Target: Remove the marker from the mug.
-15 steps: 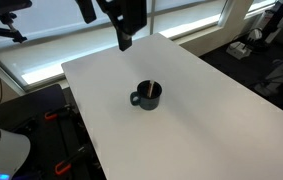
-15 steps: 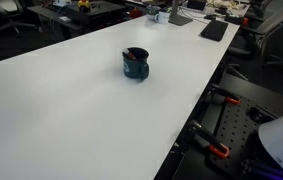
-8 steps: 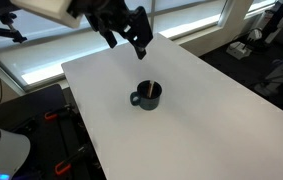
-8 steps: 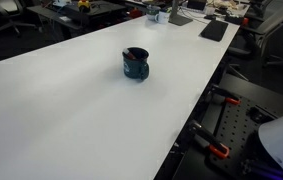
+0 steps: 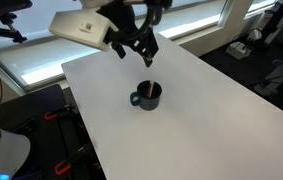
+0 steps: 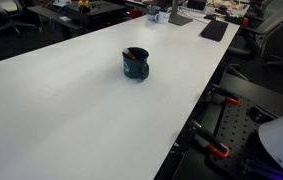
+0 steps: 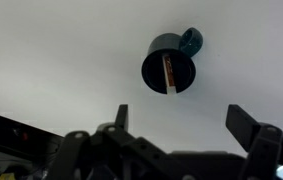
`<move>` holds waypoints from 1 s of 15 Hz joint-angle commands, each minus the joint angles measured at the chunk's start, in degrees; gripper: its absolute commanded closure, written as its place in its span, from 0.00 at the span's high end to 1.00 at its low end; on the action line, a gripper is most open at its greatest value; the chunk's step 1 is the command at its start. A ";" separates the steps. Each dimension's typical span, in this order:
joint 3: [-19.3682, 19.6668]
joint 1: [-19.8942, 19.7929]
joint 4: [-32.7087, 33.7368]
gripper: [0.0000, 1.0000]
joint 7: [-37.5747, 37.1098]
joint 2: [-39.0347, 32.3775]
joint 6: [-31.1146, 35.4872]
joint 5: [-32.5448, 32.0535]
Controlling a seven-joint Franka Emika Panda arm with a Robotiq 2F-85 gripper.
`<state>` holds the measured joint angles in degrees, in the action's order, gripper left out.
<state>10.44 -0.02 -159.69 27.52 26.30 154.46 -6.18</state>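
Mug (image 5: 147, 97) stands on the table (image 5: 216, 115), near its middle. Marker (image 7: 168, 73) sits inside the mug, leaning against its wall. Gripper (image 5: 141, 57) hangs above and behind the mug, apart from it.

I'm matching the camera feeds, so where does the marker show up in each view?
Exterior view: marker in the mug, near picture centre.
Exterior view: marker, faint, at the mug rim, above centre.
Wrist view: marker inside the mug, upper right of centre.
Shared landmark: the mug's dark round opening.
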 commanded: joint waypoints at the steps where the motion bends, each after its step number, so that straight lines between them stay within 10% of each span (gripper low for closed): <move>1: 0.22 0.23 0.05 1.00 -0.27 0.35 -0.16 -0.30; 15: 9.87 12.81 8.38 1.00 13.43 -15.25 7.55 20.72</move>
<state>19.02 10.75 -155.25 36.71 16.27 160.40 9.72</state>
